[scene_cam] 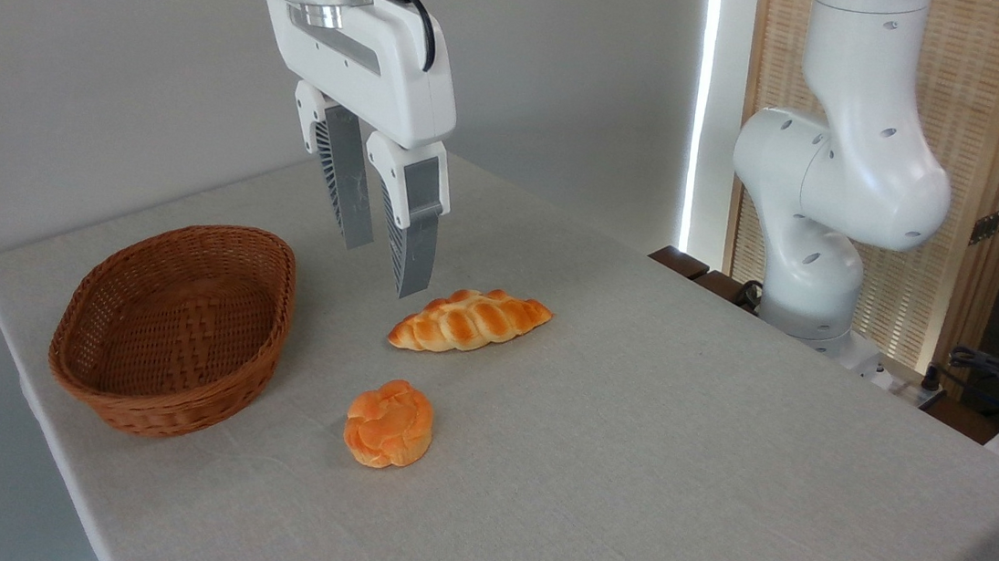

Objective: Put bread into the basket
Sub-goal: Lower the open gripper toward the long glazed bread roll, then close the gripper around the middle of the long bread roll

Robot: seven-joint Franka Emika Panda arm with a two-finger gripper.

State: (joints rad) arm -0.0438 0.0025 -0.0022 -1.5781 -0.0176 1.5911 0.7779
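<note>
The bread (470, 320) is a long braided loaf, golden-orange with paler creases and tapered ends, lying flat on the grey table (676, 444) near its middle, slanting up to the right. It is outside the basket (174, 327), which sits well apart to the left, an oval brown wicker bowl with low flared sides, nothing in it. In front of the loaf lies a round knotted orange bun (389, 423), apart from it. My gripper (383, 267) hangs above the table just left of the loaf's left end, its two ribbed grey fingers (412, 235) pointing down, parted by a wide gap, holding nothing and touching nothing.
</note>
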